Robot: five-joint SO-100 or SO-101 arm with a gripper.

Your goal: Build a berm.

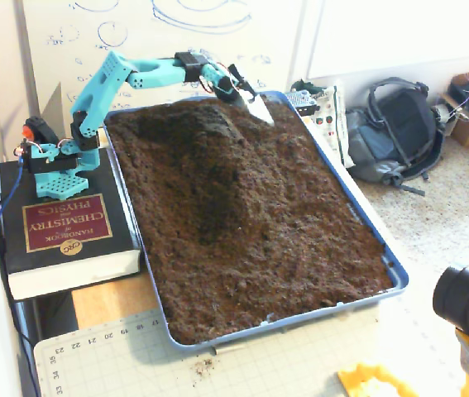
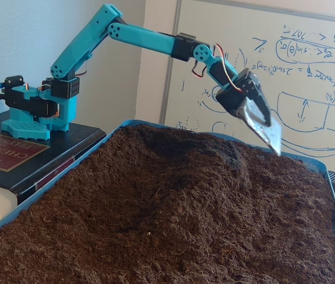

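A blue tray (image 1: 300,319) holds loose dark brown soil. The berm (image 1: 227,169) is a rounded ridge running from the tray's far end toward its middle, with a darker trough along its left side in this fixed view. From the low fixed view the berm (image 2: 214,163) rises as a hump at the far end. My gripper (image 1: 263,114) hangs in the air above the far right part of the soil, clear of it. It ends in a flat silvery blade (image 2: 264,127) angled downward, with no gap showing and nothing held.
The teal arm's base (image 1: 52,165) stands on a thick black book (image 1: 69,236) left of the tray. A whiteboard (image 2: 309,77) stands behind. A backpack (image 1: 399,132) and boxes lie to the right, a cutting mat (image 1: 126,364) and a camera (image 1: 466,299) in front.
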